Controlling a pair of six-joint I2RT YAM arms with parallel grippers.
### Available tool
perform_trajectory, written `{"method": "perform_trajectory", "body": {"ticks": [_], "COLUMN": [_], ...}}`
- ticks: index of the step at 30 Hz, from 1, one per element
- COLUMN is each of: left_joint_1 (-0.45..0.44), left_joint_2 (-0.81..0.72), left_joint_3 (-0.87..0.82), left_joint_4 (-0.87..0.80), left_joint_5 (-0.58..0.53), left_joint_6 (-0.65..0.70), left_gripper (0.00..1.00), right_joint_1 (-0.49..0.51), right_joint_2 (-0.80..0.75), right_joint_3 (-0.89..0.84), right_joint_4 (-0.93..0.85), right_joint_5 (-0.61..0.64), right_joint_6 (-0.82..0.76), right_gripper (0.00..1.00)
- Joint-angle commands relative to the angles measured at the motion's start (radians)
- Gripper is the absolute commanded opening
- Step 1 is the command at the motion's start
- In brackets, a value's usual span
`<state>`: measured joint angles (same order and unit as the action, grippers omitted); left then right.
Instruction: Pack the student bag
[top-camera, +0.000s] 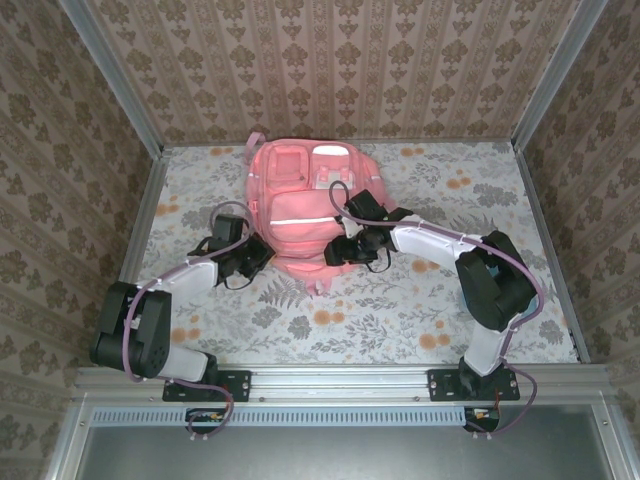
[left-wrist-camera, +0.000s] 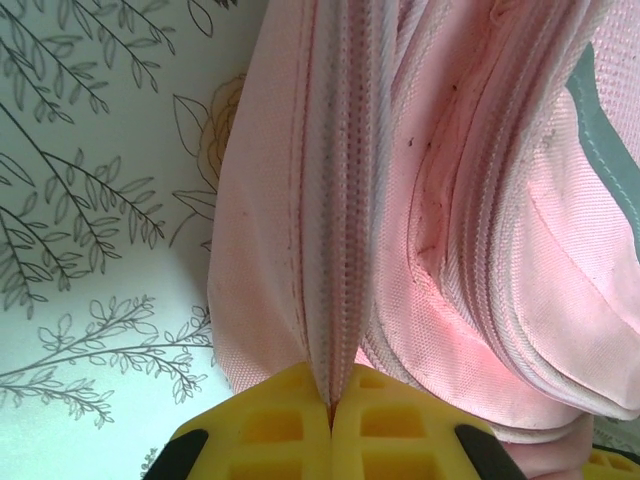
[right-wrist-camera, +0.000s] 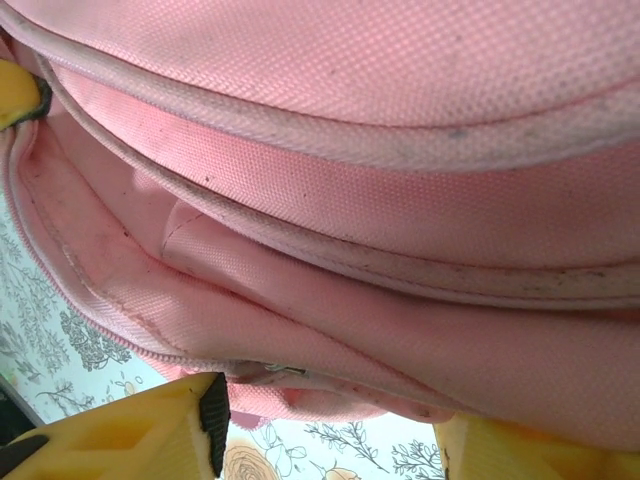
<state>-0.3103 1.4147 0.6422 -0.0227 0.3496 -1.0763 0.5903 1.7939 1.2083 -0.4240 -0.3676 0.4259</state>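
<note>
Salmon-pink student bag (top-camera: 300, 205) lies flat at twelve o'clock on the table (top-camera: 400, 300).
Left gripper (left-wrist-camera: 331, 405) pinches its seven-o'clock zip seam, fingers pressed together; right gripper (right-wrist-camera: 328, 408), fingers spread, straddles its five-o'clock edge.

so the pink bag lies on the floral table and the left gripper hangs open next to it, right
Not quite: the left gripper is not open. It is shut, pinching the zipped edge of the bag, as the left wrist view shows. The rest holds: the pink bag lies on the floral table.
</note>
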Motion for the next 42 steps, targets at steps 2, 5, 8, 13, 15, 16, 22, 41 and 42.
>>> {"method": "perform_trajectory", "body": {"ticks": [2,5,8,13,15,16,22,41,42], "left_joint_1": [0.006,0.009,0.011,0.014,0.016,0.016,0.018,0.022,0.022], "left_joint_2": [0.014,0.014,0.015,0.014,0.015,0.015,0.015,0.01,0.01], "left_joint_3": [0.028,0.029,0.025,0.018,0.017,0.016,0.013,0.006,0.007], "left_joint_4": [-0.01,-0.011,-0.01,-0.01,-0.01,-0.01,-0.009,-0.008,-0.009], "left_joint_5": [0.0,0.0,-0.001,-0.001,-0.001,-0.001,0.0,0.0,0.0], "left_joint_6": [0.024,0.027,0.028,0.03,0.032,0.032,0.031,0.033,0.033], "left_gripper": [0.03,0.03,0.03,0.03,0.03,0.03,0.03,0.02,0.02], "right_joint_1": [0.001,0.001,0.0,0.001,0.0,0.0,0.0,0.001,0.0], "right_joint_2": [-0.026,-0.046,-0.058,-0.087,-0.097,-0.101,-0.094,-0.044,-0.039], "right_joint_3": [-0.019,-0.027,-0.029,-0.053,-0.061,-0.065,-0.062,0.008,0.012], "right_joint_4": [0.059,0.056,0.046,0.05,0.057,0.062,0.072,0.068,0.063], "right_joint_5": [-0.035,-0.009,0.008,0.021,0.008,-0.001,-0.016,0.003,0.009], "right_joint_6": [0.001,0.001,-0.004,-0.016,-0.026,-0.029,-0.034,-0.003,-0.003], "right_gripper": [0.51,0.45,0.35,0.26,0.24,0.23,0.23,0.26,0.26]}}
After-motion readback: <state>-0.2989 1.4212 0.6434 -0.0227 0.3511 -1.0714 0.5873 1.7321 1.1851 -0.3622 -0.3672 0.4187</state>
